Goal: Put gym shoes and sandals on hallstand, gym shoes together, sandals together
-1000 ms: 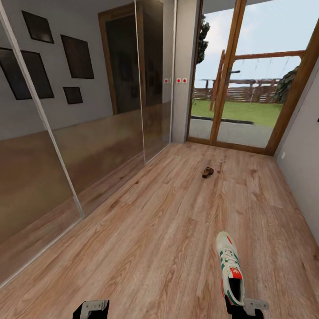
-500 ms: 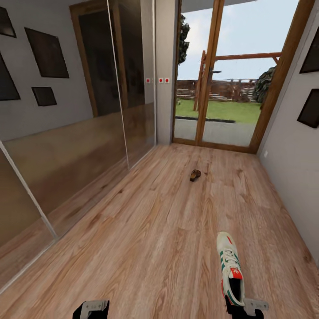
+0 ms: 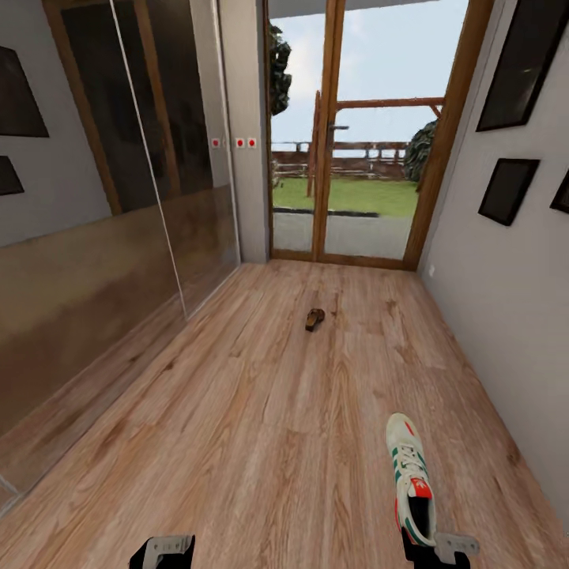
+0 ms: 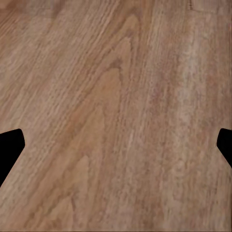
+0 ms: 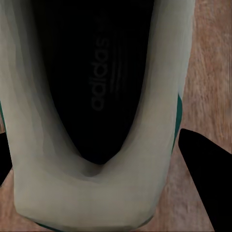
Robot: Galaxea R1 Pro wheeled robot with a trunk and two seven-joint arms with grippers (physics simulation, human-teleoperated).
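One gym shoe (image 3: 411, 482), white with green stripes and a red-orange tongue, hangs low at the right of the head view, toe pointing away. My right gripper (image 3: 433, 549) is shut on its heel. In the right wrist view the shoe's dark opening (image 5: 96, 96) sits between the black fingers (image 5: 203, 164). A small brown sandal (image 3: 314, 318) lies far ahead on the corridor floor (image 3: 261, 411). My left gripper (image 3: 162, 551) is open and holds nothing; its wrist view looks down on bare planks (image 4: 116, 96). The hallstand is out of view.
Mirrored sliding doors (image 3: 95, 261) run along the left side. A wood-framed glass door (image 3: 348, 158) to a garden closes the far end. The grey right wall (image 3: 490, 300) carries dark picture frames (image 3: 506, 190).
The whole view has swung to the right, so the doors and the sandal sit further left in the picture. Both grippers and the held shoe keep their places in the view.
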